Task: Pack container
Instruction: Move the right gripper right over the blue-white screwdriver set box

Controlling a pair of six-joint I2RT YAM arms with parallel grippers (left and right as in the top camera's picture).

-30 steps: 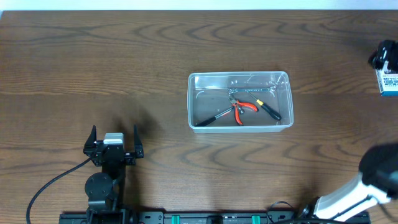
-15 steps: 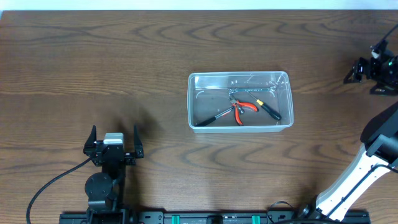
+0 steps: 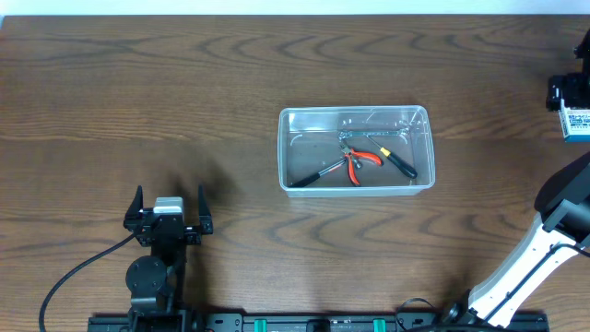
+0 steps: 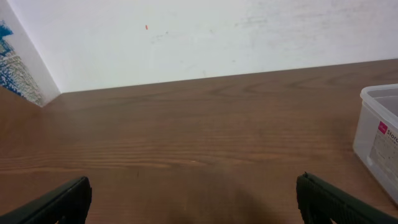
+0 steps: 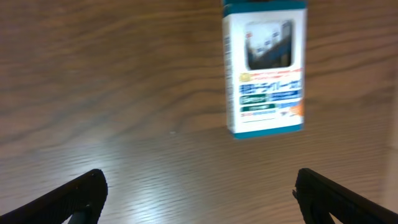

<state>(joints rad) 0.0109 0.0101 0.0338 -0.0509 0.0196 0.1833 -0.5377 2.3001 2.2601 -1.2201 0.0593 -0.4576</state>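
Note:
The clear plastic container (image 3: 286, 148) stands mid-table and holds red-handled pliers (image 3: 362, 159) and two black-handled tools (image 3: 400, 164). Its corner also shows at the right edge of the left wrist view (image 4: 380, 134). My left gripper (image 3: 169, 205) is open and empty over bare table at the front left, well apart from the container; its fingers spread wide in its wrist view (image 4: 193, 205). My right gripper (image 3: 564, 94) is at the far right edge, open and empty (image 5: 199, 202), just above a small blue-and-white box (image 5: 265, 68), which also shows in the overhead view (image 3: 578, 123).
The wooden table (image 3: 138, 83) runs to a white wall at the back (image 4: 205, 37). The right arm's white link (image 3: 525, 277) crosses the front right corner. A cable (image 3: 78, 277) trails from the left arm's wrist.
The right arm has come lower at the right edge. Its gripper moved left over the box, then back right, and the box shows again. The left arm and container have not moved.

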